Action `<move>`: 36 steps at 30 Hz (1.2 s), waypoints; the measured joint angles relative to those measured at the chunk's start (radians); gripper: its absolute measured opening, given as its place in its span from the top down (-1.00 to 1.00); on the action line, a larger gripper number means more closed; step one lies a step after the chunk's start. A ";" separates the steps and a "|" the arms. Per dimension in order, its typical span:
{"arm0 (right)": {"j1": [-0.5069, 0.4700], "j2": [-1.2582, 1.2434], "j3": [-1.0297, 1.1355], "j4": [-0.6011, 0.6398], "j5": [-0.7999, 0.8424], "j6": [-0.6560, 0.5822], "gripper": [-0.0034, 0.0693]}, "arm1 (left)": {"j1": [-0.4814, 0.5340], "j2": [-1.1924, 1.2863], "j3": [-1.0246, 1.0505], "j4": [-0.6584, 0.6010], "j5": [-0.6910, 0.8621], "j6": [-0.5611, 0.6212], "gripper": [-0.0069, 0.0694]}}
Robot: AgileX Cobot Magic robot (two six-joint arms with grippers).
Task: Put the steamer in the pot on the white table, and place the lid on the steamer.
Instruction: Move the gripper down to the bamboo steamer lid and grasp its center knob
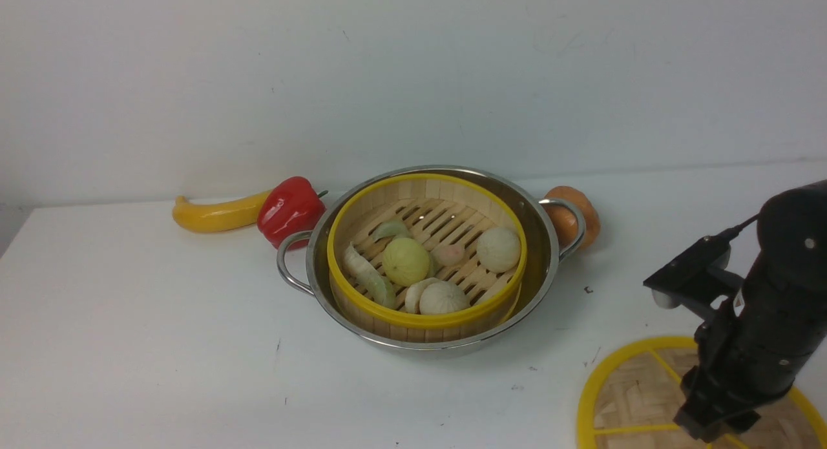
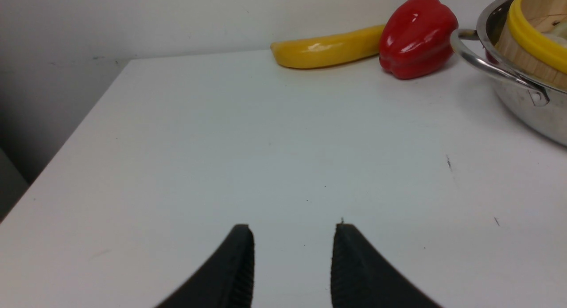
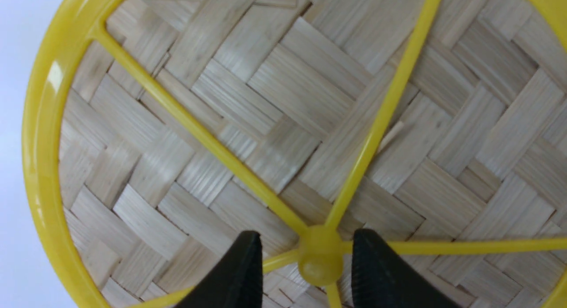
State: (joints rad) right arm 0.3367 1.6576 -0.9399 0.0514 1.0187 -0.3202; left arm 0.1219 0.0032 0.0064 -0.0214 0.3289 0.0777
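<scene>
Bamboo steamer (image 1: pixel 423 320): seated inside the pot (image 1: pixel 539 255), steel rim showing all round it. I read step one as done. It holds buns and dumplings (image 1: pixel 406 261), so the cover has to come down flat.
Lid (image 1: pixel 630 387): flat on the worktop (image 1: pixel 161 320) at front right, well apart from the pot. It lies knob side up, which suits a grasp from above.
Right hand (image 3: pixel 305 252): over the lid's centre, black fingers either side of the knob (image 3: pixel 320 261). A gap shows on one side, so it is not clamped.
Left hand (image 2: pixel 292 250): open and empty, low over bare worktop on the pot's left. I judge it parked clear of the lid's route.
Risk: small round knob, wide light disc. An off-centre pinch could slip or let the disc tilt.
Clutter: banana (image 1: pixel 216 215) and red pepper (image 1: pixel 292 210) beside the pot's left handle, orange fruit (image 1: pixel 575 216) behind the right one. All sit at the back, off the route.
Surface: matte white with a few dark specks.
Room: plain pale wall (image 1: pixel 413 74) right behind the worktop.
</scene>
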 joint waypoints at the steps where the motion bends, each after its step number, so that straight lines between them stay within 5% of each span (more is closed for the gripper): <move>1: 0.000 0.000 0.000 0.000 0.000 0.000 0.11 | 0.000 0.000 0.000 0.000 0.000 0.000 0.19; 17: -0.001 0.040 -0.006 -0.013 -0.005 -0.007 0.13 | 0.000 0.000 0.000 0.000 0.000 0.000 0.19; 22: -0.001 0.046 -0.007 -0.036 0.015 -0.005 0.51 | 0.000 0.000 0.000 0.000 0.000 0.000 0.19; 36: -0.025 -0.075 -0.161 -0.051 0.176 0.009 0.51 | 0.000 0.000 0.000 0.000 0.000 0.000 0.19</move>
State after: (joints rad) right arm 0.3119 1.5823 -1.1007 0.0000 1.1943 -0.3113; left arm 0.1219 0.0032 0.0064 -0.0214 0.3289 0.0777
